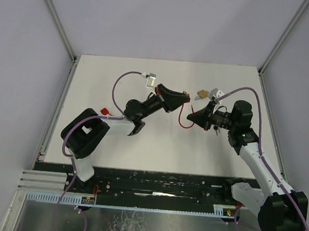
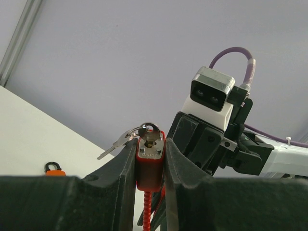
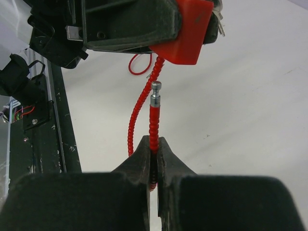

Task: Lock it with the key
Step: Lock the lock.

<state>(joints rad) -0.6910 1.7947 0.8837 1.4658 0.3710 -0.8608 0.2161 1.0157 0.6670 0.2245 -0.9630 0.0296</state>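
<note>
My left gripper [image 2: 150, 147] is shut on a red padlock [image 2: 150, 166], held off the table. A silver key [image 2: 151, 133] sits in the lock's keyhole, and a second key [image 2: 115, 144] hangs from its ring. A red ribbed cable [image 3: 154, 120] loops out of the lock body [image 3: 190, 33]. The cable's free metal tip [image 3: 156, 94] stands just short of the lock body, apart from it. My right gripper [image 3: 154, 143] is shut on the cable a little behind that tip. In the top view the left gripper [image 1: 185, 98] and right gripper [image 1: 193, 117] face each other mid-table.
A small brass-coloured object [image 1: 202, 92] lies on the white table [image 1: 141, 146] just behind the grippers. A small red piece [image 1: 105, 111] shows beside the left arm. An orange-and-black item [image 2: 53, 168] lies on the table in the left wrist view. Grey walls enclose the table.
</note>
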